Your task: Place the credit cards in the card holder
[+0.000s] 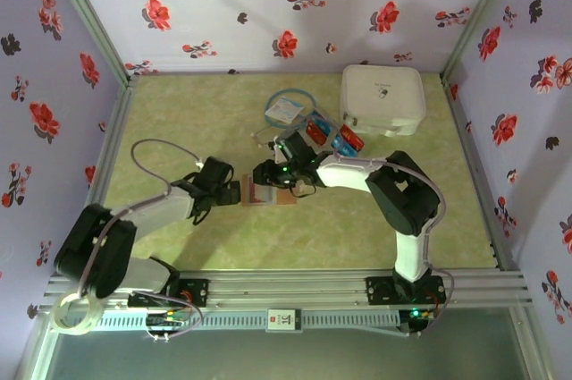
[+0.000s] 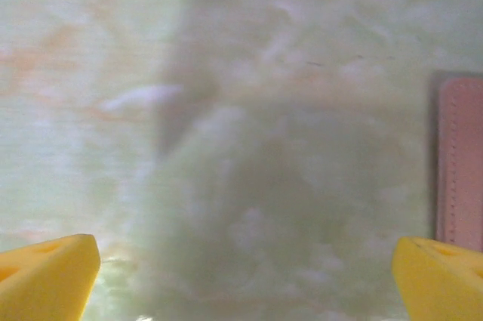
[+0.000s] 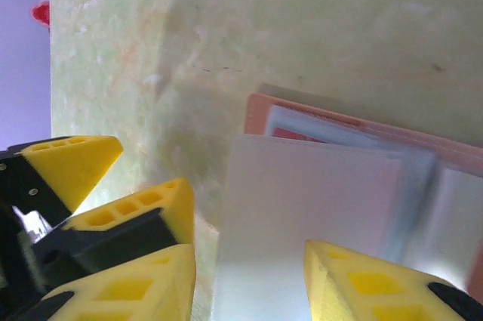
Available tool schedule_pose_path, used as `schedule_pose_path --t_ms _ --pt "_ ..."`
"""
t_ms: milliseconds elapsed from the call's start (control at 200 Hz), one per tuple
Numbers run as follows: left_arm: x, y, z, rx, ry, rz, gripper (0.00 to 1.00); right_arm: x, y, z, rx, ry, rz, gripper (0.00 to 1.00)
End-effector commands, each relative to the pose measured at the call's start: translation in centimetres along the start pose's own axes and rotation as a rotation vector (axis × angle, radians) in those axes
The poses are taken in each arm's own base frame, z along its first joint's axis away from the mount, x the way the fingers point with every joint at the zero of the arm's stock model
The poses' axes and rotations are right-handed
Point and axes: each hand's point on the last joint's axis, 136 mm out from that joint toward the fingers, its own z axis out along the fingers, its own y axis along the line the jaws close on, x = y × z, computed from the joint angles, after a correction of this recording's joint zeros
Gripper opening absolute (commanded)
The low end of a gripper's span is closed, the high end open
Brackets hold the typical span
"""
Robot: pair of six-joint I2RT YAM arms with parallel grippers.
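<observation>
Roughly at the middle of the worktop (image 1: pixel 179 121) lies the card holder (image 1: pixel 268 194), opened flat between the two end effectors. It is a thin, pinkish-tan, leather-like rectangle with rounded corners, and its long axis runs left to right. In the right wrist view the card holder (image 3: pixel 339 118) shows a tan rim framing greyish, translucent sleeves (image 3: pixel 317 200), smooth and slightly glossy. A sliver of red shows under the far sleeve, too small to call a card with certainty. In the left wrist view one edge of the card holder (image 2: pixel 460 162) carries a line of fine stitching.

The credit cards (image 1: pixel 332 135), thin red and blue plastic rectangles, lie loose on the worktop, far and right of the holder and apart from it, set at a slant. They sit just beside the near-left corner of a white case (image 1: pixel 382 98), a closed, rounded square with a smooth hard shell; its contents are hidden. Just left of the cards lies a white tag (image 1: pixel 288 108) with a blue cord loop.

The left end effector (image 1: pixel 222 185) sits just left of the holder, low over the mottled green surface, its yellow fingers (image 2: pixel 45 276) spread wide and holding nothing. The right end effector (image 3: pixel 249 260) hangs over the open holder with its fingers partly apart. The left edge of a sleeve lies in the gap; whether they touch it I cannot tell.
</observation>
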Motion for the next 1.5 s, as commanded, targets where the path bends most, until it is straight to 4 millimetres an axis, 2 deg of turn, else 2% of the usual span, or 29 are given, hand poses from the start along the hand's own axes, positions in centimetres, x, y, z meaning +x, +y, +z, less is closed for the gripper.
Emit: schedule_pose_path --t_ms 0,320,480,630,730,845,970,1130,1275,1495 --pt "-0.3 1.4 -1.0 -0.031 -0.02 -0.041 1.0 0.1 0.0 1.3 -0.005 0.013 0.026 0.43" --pt "-0.3 1.3 -1.1 -0.018 -0.015 -0.032 1.0 0.8 -0.7 3.0 0.011 0.03 0.045 0.43" --pt "-0.1 0.3 -0.8 0.026 0.002 0.0 1.0 0.8 -0.8 2.8 0.012 0.03 0.048 0.43" --pt "-0.2 -0.5 -0.7 0.063 0.004 0.01 1.0 0.0 0.4 2.0 0.003 0.02 0.024 0.43" --pt "-0.4 -0.9 -0.6 0.08 0.005 0.008 1.0 -1.5 1.6 0.5 -0.005 -0.007 -0.003 0.43" --pt "-0.6 -1.5 -0.5 0.097 0.006 0.009 1.0 -3.7 2.9 -2.1 -0.017 -0.053 -0.033 0.44" --pt "-1.0 -2.6 -0.3 0.126 0.003 0.021 1.0 -5.7 3.0 -4.9 0.003 -0.091 -0.057 0.44" --pt "-1.2 -4.0 -0.1 0.143 0.005 0.049 1.0 -7.7 0.9 -8.4 0.113 -0.12 -0.092 0.44" --pt "-1.1 -4.9 0.3 0.152 0.011 0.072 1.0 -9.2 -1.5 -11.1 0.295 -0.126 -0.179 0.44" --pt "-0.4 -4.7 1.0 0.125 0.022 0.086 1.0 -10.9 -5.4 -14.0 0.577 -0.106 -0.304 0.44"
